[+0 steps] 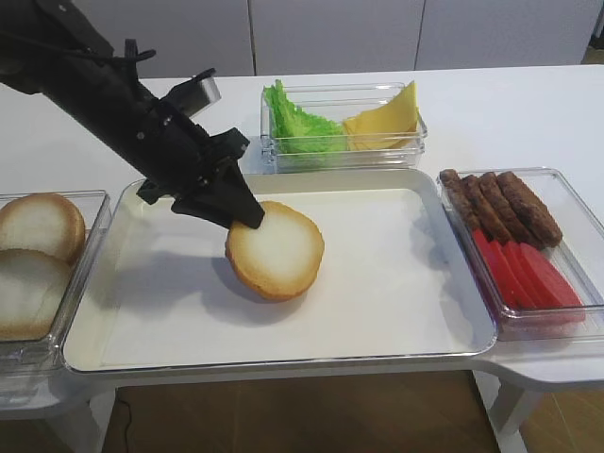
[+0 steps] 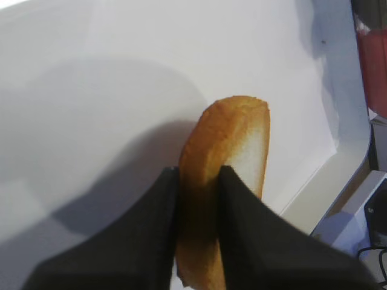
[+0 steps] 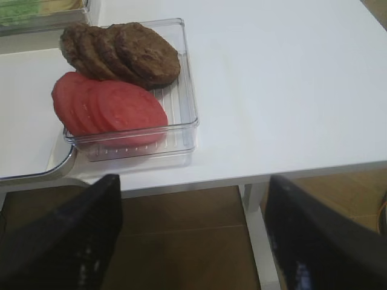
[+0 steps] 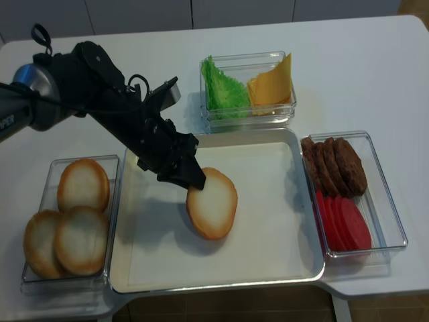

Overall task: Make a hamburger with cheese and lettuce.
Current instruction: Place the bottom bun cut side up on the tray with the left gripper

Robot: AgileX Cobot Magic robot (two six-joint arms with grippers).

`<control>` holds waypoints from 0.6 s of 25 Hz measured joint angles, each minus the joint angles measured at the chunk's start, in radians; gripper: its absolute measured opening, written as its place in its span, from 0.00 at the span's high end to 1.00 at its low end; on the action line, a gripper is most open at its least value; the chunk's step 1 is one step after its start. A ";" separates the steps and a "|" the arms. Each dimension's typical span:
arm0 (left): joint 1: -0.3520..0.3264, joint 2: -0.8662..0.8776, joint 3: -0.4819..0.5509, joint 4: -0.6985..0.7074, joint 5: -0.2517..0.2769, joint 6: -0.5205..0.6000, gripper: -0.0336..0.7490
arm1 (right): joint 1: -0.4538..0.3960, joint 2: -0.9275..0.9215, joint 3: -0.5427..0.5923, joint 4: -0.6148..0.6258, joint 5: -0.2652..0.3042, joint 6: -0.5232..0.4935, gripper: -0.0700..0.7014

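Apparently tilted, bun half (image 1: 276, 250) over tray (image 1: 377, 321).

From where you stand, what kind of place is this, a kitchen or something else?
Probably a test bench set up as a sandwich station, not a real kitchen: a bare white table, a metal tray, and clear bins of lettuce, cheese and patties.

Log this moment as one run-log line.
step: placing bun | left gripper: shut on bun half over tray | right gripper: open, idle | lettuce, cheese: untouched
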 joint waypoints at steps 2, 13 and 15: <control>0.000 0.000 0.000 0.000 0.000 0.020 0.78 | 0.000 0.000 0.000 0.000 0.000 0.000 0.19; 0.000 0.000 0.000 0.002 -0.028 0.035 0.78 | 0.000 0.000 0.000 0.000 0.000 0.000 0.19; 0.000 0.000 0.000 0.003 -0.029 0.035 0.78 | 0.000 0.000 0.000 0.000 0.000 0.000 0.19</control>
